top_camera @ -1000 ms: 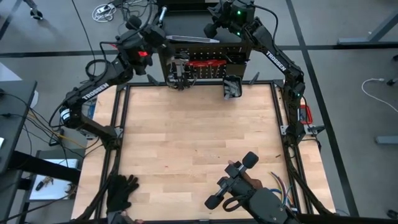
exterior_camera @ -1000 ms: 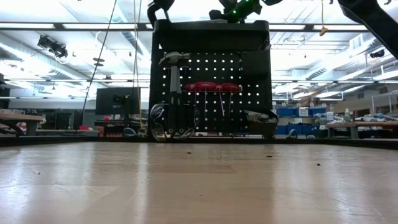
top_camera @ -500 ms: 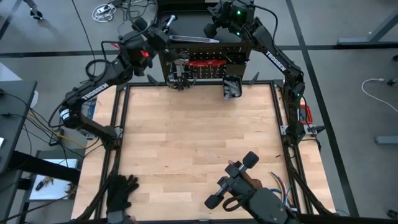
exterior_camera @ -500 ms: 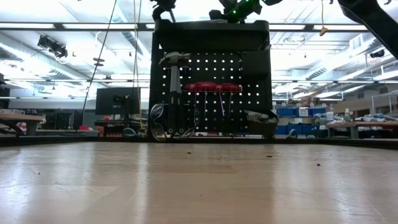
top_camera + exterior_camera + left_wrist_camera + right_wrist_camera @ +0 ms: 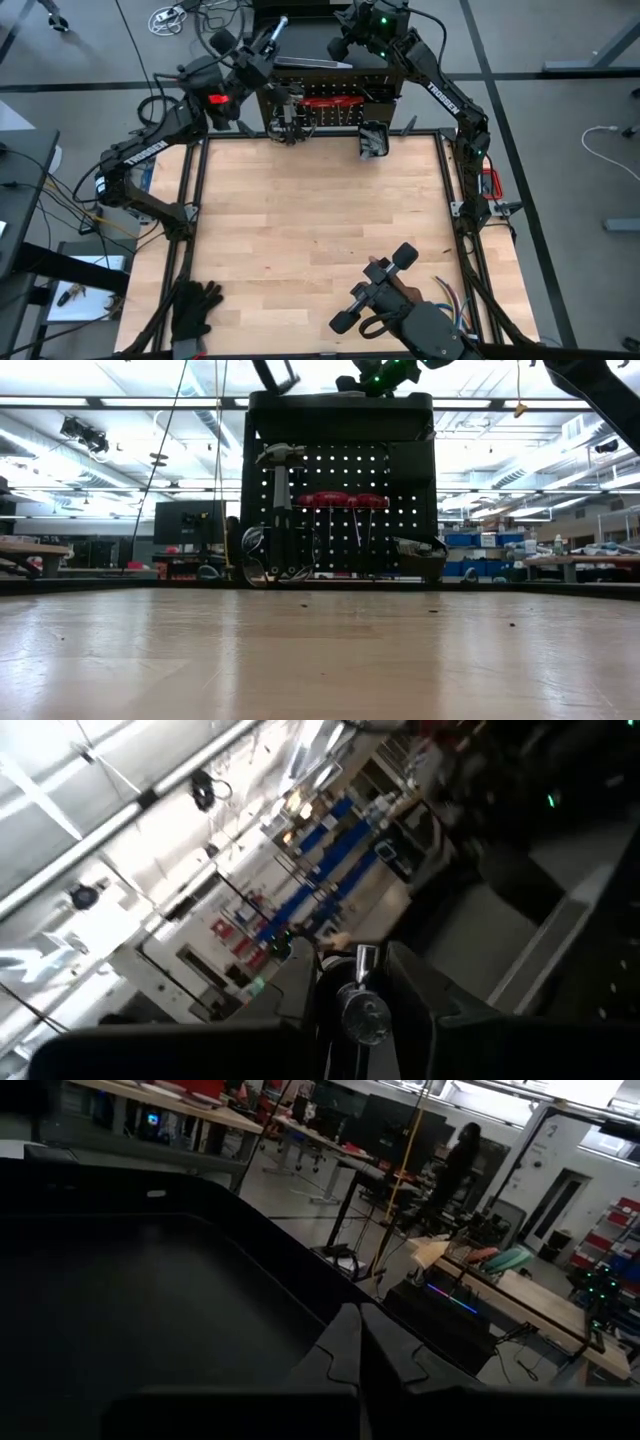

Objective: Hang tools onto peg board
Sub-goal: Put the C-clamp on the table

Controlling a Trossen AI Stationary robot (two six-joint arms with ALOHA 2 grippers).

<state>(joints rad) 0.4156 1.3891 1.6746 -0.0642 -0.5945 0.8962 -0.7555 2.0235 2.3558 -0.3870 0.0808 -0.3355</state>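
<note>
**A:** While the left gripper [image 5: 268, 35] is pinching that thin silver rod-shaped tool [image 5: 362, 1010] between narrowed fingers, where exactly is it sitting?

**B:** It is hovering above the top edge of the peg board [image 5: 330, 95], near the board's left end, with the tool's shiny tip poking up and away from the table. In the left wrist view the round metal end is showing right between the two dark fingers [image 5: 425, 1000], so the grip is looking centred.

**A:** And the right gripper [image 5: 345, 38]?

**B:** It is waiting with its fingers pressed together and nothing between them, over the top of the board toward the middle.

**A:** What is already hanging?

**B:** A black-handled hammer [image 5: 279, 490] is hanging on the left side of the board's face, the red-handled tools [image 5: 340, 502] are hanging in a row beside it, and the small black bin [image 5: 420, 555] is sitting low on the right. A pair of clear safety glasses is resting at the lower left, though I cannot tell its hook.

**A:** So how should this step go?

**B:** I am judging that the tool needs carrying round to the board's front and lowering slowly, kept clear of the hammer head. Releasing only once a hook is bearing the weight seems wise, since a thin rod could slip or swing loose.
</note>
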